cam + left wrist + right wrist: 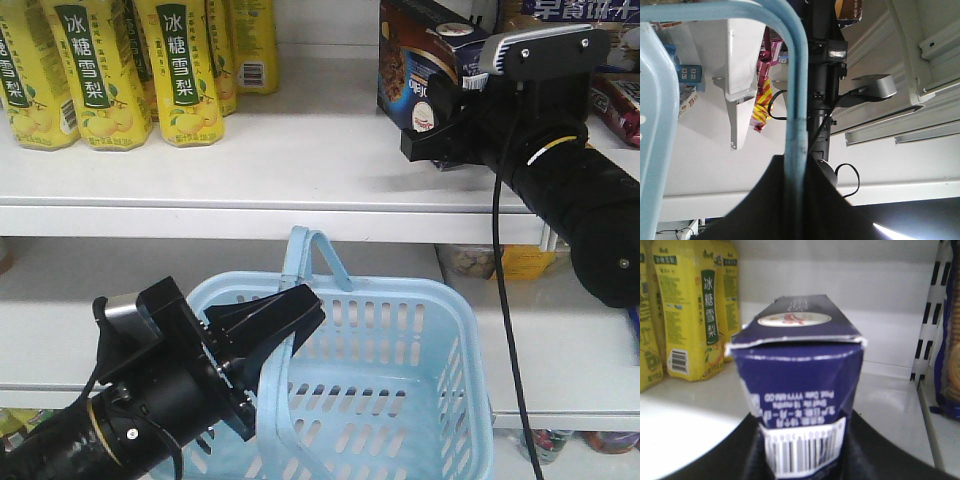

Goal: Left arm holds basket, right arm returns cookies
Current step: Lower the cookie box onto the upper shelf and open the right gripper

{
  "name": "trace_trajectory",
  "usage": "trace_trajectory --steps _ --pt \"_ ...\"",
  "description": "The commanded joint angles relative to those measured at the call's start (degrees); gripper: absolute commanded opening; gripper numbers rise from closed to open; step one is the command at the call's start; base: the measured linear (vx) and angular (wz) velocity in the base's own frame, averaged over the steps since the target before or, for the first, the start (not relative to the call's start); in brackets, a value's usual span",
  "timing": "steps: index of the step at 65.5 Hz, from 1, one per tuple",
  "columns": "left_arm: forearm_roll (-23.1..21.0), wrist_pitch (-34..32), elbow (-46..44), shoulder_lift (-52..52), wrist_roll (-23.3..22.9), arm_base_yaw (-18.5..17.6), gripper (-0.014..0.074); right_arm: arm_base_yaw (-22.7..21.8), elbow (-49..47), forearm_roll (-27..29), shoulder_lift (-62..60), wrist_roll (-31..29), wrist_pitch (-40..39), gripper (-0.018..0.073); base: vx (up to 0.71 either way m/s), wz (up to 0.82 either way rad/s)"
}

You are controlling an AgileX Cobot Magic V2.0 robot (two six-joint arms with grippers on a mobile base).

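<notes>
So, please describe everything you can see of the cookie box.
The cookies come in a dark navy cardboard box with a cookie picture, a round white-and-red logo, a white barcode and small printed text. One end flap looks slightly creased. The right gripper is shut on it, holding it tilted at the white shelf, right of the yellow bottles. Whether it touches the shelf is unclear.

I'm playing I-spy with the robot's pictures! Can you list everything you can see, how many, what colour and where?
Cookie box: one, dark navy, over the upper shelf at the right, held.
Basket: one, light blue, below the shelf, empty as far as it shows.
Drink cartons: several, yellow, upper shelf at the left.
Shelf: white, upper board.
Snack packs: a few, far right, too cut off to count.
Left gripper: black, shut on a basket handle.
Right gripper: black, shut on the cookie box.
</notes>
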Motion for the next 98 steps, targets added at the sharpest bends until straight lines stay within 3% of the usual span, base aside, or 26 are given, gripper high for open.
trace_trajectory --steps 1,29,40,55,65,98 --pt "-2.12 -14.86 -1.96 -1.77 0.17 0.16 -0.0003 -0.30 -1.77 -0.36 -1.03 -0.77 -3.98 -0.0006 0.00 0.00" --pt "-2.12 -14.86 -1.96 -1.77 0.17 0.16 -0.0003 -0.26 -1.77 -0.63 -1.03 -0.77 -4.09 0.0022 0.00 0.00" --pt "-2.12 -14.86 -1.96 -1.77 0.17 0.16 -0.0003 -0.26 -1.77 -0.80 -2.09 -0.77 -4.09 0.0118 0.00 0.00" --pt "-2.12 -14.86 -1.96 -1.77 0.17 0.16 -0.0003 -0.26 -1.77 -0.79 -2.23 -0.77 -3.83 0.0320 0.00 0.00" --pt "-2.12 -14.86 -1.96 -1.77 0.17 0.16 -0.0003 -0.26 -1.77 -0.79 -2.99 -0.77 -4.01 0.0392 0.00 0.00" --pt "-2.12 -14.86 -1.96 -1.77 0.17 0.16 -0.0003 -0.18 -1.77 -3.08 -8.63 -0.32 -0.86 0.0399 0.00 0.00"
